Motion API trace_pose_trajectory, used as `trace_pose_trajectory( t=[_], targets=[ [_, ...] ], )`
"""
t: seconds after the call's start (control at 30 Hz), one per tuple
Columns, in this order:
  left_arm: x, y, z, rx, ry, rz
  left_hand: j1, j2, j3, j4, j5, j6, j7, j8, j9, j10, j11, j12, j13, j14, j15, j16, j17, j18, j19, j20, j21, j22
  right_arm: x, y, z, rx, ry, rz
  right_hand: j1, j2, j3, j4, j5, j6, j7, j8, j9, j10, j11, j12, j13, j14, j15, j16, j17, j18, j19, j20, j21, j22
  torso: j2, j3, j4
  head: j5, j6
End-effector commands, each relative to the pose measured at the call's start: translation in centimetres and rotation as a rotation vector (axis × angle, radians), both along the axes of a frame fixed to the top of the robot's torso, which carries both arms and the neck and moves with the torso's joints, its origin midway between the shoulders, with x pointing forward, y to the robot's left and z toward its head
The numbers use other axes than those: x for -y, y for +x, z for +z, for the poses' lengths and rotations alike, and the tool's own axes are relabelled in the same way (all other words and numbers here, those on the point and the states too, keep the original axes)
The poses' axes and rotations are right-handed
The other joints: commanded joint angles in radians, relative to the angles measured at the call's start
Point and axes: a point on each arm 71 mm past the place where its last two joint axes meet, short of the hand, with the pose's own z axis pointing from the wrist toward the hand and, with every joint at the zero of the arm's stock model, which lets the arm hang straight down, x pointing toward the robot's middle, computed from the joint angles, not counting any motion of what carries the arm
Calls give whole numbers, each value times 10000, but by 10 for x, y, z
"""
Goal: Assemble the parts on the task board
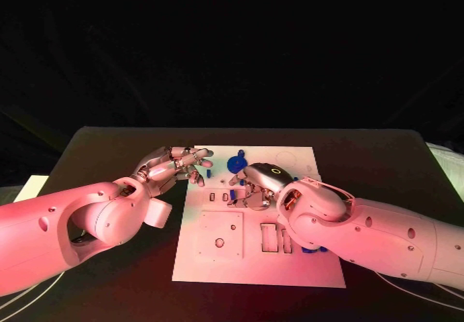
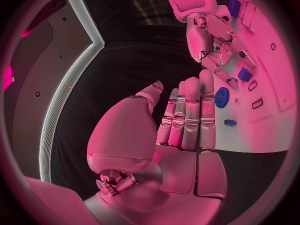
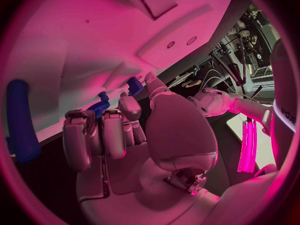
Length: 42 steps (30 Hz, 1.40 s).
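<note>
Black surface, dark bkgd; white task board at centre. Left hand over board's far-left corner, fingers extended, apart, holding nothing. Blue parts lie near far edge, betw. both hands; another part at right edge. Right hand at board mid-far zone, fingers curled; grip on a part: cannot tell. Est. early stage; several slots unfilled.

You face a matte black worktop. A flat white rectangular task board lies directly on its middle, its long sides running away from you.
</note>
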Motion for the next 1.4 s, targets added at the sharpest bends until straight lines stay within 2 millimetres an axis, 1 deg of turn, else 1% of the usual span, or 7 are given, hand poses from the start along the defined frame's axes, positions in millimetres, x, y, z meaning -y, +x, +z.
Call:
trace_pose_trajectory(
  t=[0.03, 0.43, 0.57, 0.7, 0.97, 1.2, 1.4],
  targets=[
    [2, 0, 1, 9, -125, -191, 64, 3, -3, -60, -26, -50, -1, -50, 2, -82, 22, -30, 12, -71, -32, -41, -12, 42, -79, 7, -30, 13, -1, -5, 11, 834, 1165, 390, 212, 25, -141, 57, 64, -50, 5, 67, 26, -39, -7, -6, -3, 639, 53, -38, 742, -104, 277, 66, 14, 1549, -5, -1, 2, 7, 4],
    [1, 4, -6, -295, 742, -66, 168, 53, 53, -176, -37, 73, -117, 16, 30, 627, -151, 417, 224, 325, -136, 545, 667, 66, -98, -42, 19, 41, 18, -21, 41, 1009, 2581, 1898, 718, 356, -217, 18, 171, 164, -54, 123, 99, -12, -63, 105, 39, 647, 13, -29, 765, -114, 319, 44, 28, 1591, -71, 17, -25, 71, 62],
    [3, 5, -17, -982, 2235, -576, 86, -45, -140, -316, -45, 475, -463, 195, 144, 1560, -558, 2117, 1463, 3039, -491, 5329, 6115, -416, 1707, -397, 2437, 3075, 34, -22, 55, -7, 2567, 2272, 908, 501, -241, -45, 37, 413, -112, 204, 156, -76, -112, -13, -57, 619, -26, -121, 653, -93, 261, 13, -20, 1504, -141, 24, -30, 67, 30],
    [5, 6, -25, -1719, 4241, -1602, -652, -64, -842, 132, 22, 379, -543, 435, 421, 871, -702, 5089, 4114, 3835, -536, 6826, 8145, -706, 2690, -532, 4096, 5217, 56, -15, 69, -451, 2934, 1846, 971, 574, -244, -65, -15, 455, -124, 203, 164, -65, -126, 2, -52, 619, -39, -125, 654, -94, 265, 0, -21, 1507, -223, 26, -31, 74, 16],
    [3, 22, -17, -2053, 8574, -2378, -1065, 549, -2065, 857, -26, 322, -941, 2819, 2313, 1219, -992, 8916, 7799, 3980, -769, 7005, 8441, -1032, 3459, -720, 5260, 7007, 110, 5, 96, 273, 3634, 13, 990, 759, -273, -33, 35, 591, -146, 232, 191, -9, -147, 76, -16, 635, -60, -92, 706, -102, 291, -24, -8, 1538, -380, 27, -81, 158, -38],
    [5, 43, 2, -1572, 11060, -2377, -1391, 643, -3286, 1823, -552, -552, -1152, 4612, 4209, 1045, -1088, 9069, 7832, 3980, -927, 7005, 8441, -1072, 3581, -845, 5387, 7257, 131, 16, 100, 459, 3957, -865, 1012, 795, -331, -31, 250, 619, -156, 215, 193, -46, -159, -12, -86, 624, -73, -141, 648, -89, 258, -39, -37, 1487, -462, 50, -146, 229, -94],
    [21, 57, 12, -1197, 11793, -2219, -1307, 902, -3661, 1896, -563, -892, -1204, 5042, 4840, 1025, -1122, 8960, 7664, 3980, -1006, 7005, 8441, -1244, 4057, -910, 5836, 8079, 135, 23, 98, 185, 3856, -1217, 962, 790, -394, 6, 311, 620, -155, 201, 192, -86, -156, -98, -151, 604, -73, -210, 561, -65, 192, -43, -89, 1389, -482, 61, -175, 245, -71]
  ],
)
